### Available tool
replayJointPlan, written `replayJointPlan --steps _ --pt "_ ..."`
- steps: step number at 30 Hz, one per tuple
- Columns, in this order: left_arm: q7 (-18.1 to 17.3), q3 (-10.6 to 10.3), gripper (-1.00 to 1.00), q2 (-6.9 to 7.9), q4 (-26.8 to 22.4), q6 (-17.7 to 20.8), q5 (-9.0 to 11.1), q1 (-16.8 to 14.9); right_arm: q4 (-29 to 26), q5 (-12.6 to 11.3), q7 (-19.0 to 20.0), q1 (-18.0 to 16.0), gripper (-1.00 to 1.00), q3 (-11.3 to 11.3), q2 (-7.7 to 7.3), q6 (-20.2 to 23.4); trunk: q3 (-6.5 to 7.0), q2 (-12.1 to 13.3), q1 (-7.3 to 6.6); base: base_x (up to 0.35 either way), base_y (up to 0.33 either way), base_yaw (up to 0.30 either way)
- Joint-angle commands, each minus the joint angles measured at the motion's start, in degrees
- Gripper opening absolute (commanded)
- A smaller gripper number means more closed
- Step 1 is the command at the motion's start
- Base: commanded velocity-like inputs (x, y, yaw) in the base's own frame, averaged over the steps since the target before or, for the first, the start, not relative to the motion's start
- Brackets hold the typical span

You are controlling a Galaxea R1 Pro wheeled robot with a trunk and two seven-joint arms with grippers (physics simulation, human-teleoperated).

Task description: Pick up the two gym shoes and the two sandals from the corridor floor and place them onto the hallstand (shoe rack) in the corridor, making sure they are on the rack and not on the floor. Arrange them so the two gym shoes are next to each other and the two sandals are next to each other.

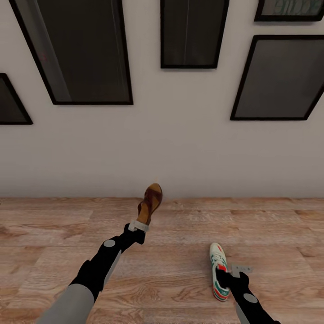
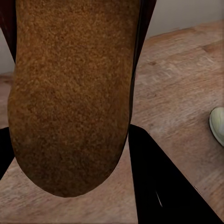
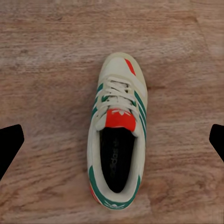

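We see one sandal (image 1: 150,204) lifted off the corridor floor (image 1: 180,279), its heel clamped in the fingers of our left gripper (image 1: 138,226), toe pointing up toward the wall (image 1: 180,148). In the left wrist view its tan footbed (image 2: 70,93) looms close between the dark fingers (image 2: 158,186). One gym shoe (image 1: 219,271) lies upright on the floor to the right, toe toward the wall, laces up. Our right gripper (image 1: 235,272) hangs just over its heel end; in the right wrist view the fingers (image 3: 10,147) stand wide apart on either side of the gym shoe, not touching it. Dark framed pictures (image 1: 76,49) hang on the wall above.
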Motion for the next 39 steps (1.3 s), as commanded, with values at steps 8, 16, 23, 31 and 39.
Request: replayJointPlan --steps 8,16,23,31,39 --pt "-0.4 0.0 -1.00 0.05 0.2 0.2 -0.4 0.1 0.0 0.0 -0.1 0.0 1.00 0.0 0.00 -0.3 -2.21 -3.2 1.75 0.000 0.000 0.078" --pt "-0.4 0.0 -1.00 0.09 0.3 0.1 -0.4 0.4 -0.1 0.0 -0.1 0.0 1.00 -0.2 -0.08 -0.6 -4.45 -5.7 3.12 0.000 0.000 0.026" --pt "-0.5 0.0 -1.00 0.10 0.3 0.1 -0.4 0.5 0.1 0.1 -0.1 0.0 1.00 -1.8 -0.45 -5.3 -6.63 -5.8 3.30 0.000 0.000 0.002" --pt "-0.5 0.0 -1.00 0.11 0.3 0.1 -0.4 0.5 0.3 0.1 -0.1 0.0 1.00 -2.5 -0.58 -9.4 -7.69 -5.8 3.38 0.000 0.000 0.000" --pt "-0.5 0.0 -1.00 0.11 0.3 0.1 -0.4 0.6 0.3 0.2 -0.1 0.0 1.00 -2.5 -0.55 -9.8 -8.42 -5.9 3.45 0.000 0.000 0.000"
